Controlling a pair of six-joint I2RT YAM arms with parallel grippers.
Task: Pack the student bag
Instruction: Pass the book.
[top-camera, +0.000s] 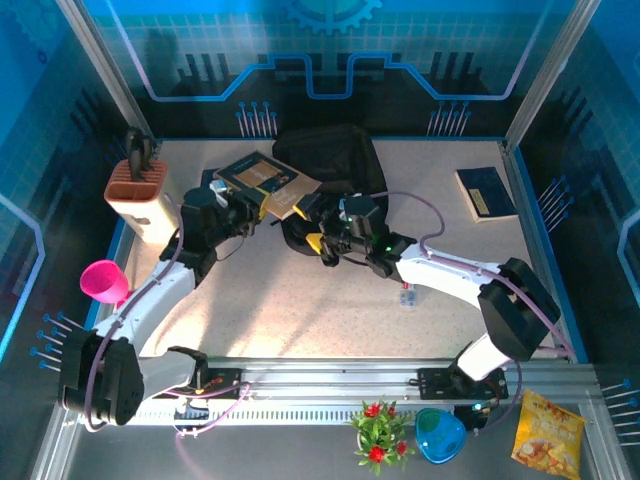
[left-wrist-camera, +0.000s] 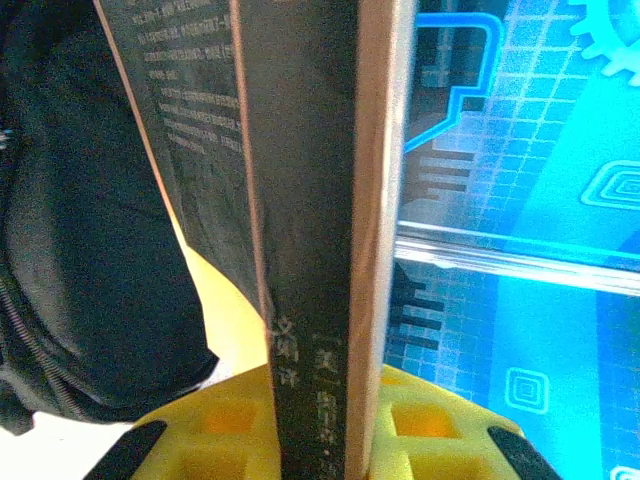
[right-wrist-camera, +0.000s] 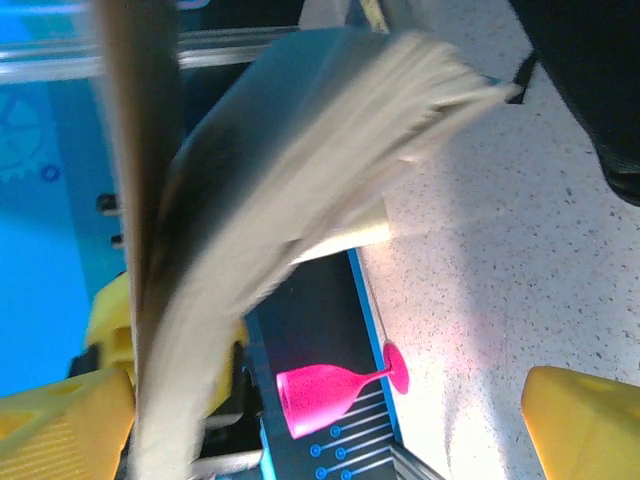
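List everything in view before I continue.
student bag: 1, black, table far centre
held book: 1, dark, in left gripper by bag
second book: 1, dark blue, table far right
holder: 1, cream and orange, far left
goblet: 1, pink, left, on table
plant: 1, red flowers, front centre
bowl: 1, blue, beside plant
snack packet: 1, yellow, front right
small object: 1, pale, by right arm
left gripper: 1, yellow fingers, shut on held book
right gripper: 1, yellow fingers, open
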